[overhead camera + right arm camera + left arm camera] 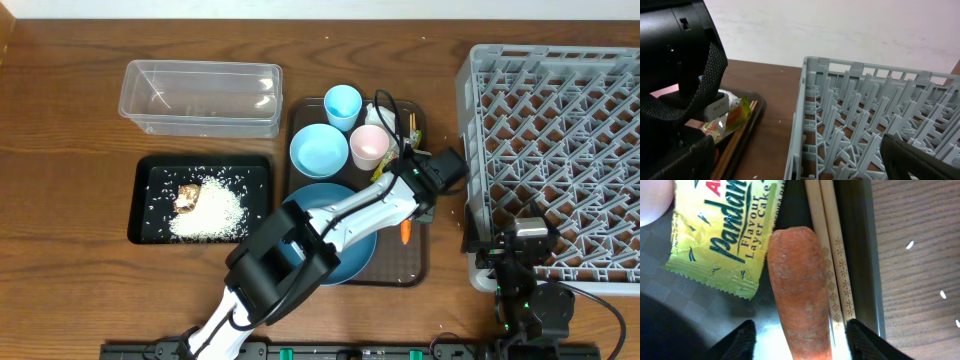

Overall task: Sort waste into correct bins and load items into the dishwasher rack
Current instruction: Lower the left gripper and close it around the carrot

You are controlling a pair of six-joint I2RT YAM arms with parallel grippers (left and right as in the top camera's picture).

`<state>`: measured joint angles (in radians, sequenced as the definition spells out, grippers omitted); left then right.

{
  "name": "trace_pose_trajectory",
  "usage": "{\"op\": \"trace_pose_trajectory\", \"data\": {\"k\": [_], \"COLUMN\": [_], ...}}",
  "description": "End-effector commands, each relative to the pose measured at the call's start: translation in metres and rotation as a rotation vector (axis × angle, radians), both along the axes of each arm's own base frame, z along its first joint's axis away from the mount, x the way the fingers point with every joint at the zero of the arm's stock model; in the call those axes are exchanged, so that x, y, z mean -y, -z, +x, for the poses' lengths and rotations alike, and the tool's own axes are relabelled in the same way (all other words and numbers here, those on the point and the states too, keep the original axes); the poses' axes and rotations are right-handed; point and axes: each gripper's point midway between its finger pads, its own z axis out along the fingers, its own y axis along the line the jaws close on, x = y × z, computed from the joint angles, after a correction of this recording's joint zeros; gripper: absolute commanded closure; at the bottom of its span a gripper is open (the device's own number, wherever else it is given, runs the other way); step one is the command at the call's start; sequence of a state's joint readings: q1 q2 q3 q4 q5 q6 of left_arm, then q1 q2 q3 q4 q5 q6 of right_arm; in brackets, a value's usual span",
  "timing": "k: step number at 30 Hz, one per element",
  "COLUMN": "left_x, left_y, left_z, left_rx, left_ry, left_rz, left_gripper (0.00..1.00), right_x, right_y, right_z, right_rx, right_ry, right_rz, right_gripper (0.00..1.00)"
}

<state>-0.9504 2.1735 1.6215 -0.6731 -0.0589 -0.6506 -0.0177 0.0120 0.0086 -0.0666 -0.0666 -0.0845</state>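
Fingers of your left gripper stand either side of the one orange carrot. A gap shows on each side, so the jaws are apart and grasp nothing. Two wooden chopsticks lie side by side against the carrot's right flank, inside the brown tray's rim. One yellow-green snack wrapper lies just left of the carrot. Three stray rice grains dot the table beyond the rim.

On the same tray you have two cups, light-blue and pinkish-white, one pale blue bowl and one blue plate. Your left arm reaches diagonally across that plate, wrist pointed down.

To the left sit two bins. The black tray holds a heap of white rice and one brown lump, and the clear tub is behind it.

Your right gripper is spread wide and holds nothing. It sits at the near-left corner of the single grey dishwasher rack, with the arm folded below.
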Motion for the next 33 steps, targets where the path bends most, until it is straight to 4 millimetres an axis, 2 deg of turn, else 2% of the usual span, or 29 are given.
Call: {"op": "trace_pose_trajectory", "data": {"k": [1, 7, 14, 23, 27, 33], "left_x": [0.000, -0.001, -0.006, -0.005, -0.005, -0.005], "left_y": [0.007, 0.006, 0.018, 0.018, 0.018, 0.018], "left_z": [-0.005, -0.004, -0.007, -0.007, -0.007, -0.007], "left_rx": [-0.006, 0.000, -0.017, -0.015, -0.015, -0.015], "left_ry": [0.017, 0.016, 0.016, 0.016, 0.016, 0.016], "left_rz": [0.022, 0.026, 0.051, 0.047, 0.047, 0.047], "left_gripper": [0.45, 0.50, 0.49, 0.50, 0.56, 0.57], "right_x": [0.003, 0.003, 0.003, 0.003, 0.003, 0.003], "right_y": [0.001, 0.001, 0.001, 0.001, 0.001, 0.001], "right_z": [0.000, 0.000, 0.000, 0.000, 0.000, 0.000], "right_rx": [0.000, 0.000, 0.000, 0.000, 0.000, 0.000], "right_ry": [0.015, 0.015, 0.015, 0.015, 0.015, 0.015], "right_rz": [0.008, 0.008, 0.008, 0.008, 0.008, 0.008], "right_gripper": [0.01, 0.01, 0.01, 0.01, 0.01, 0.01]}}
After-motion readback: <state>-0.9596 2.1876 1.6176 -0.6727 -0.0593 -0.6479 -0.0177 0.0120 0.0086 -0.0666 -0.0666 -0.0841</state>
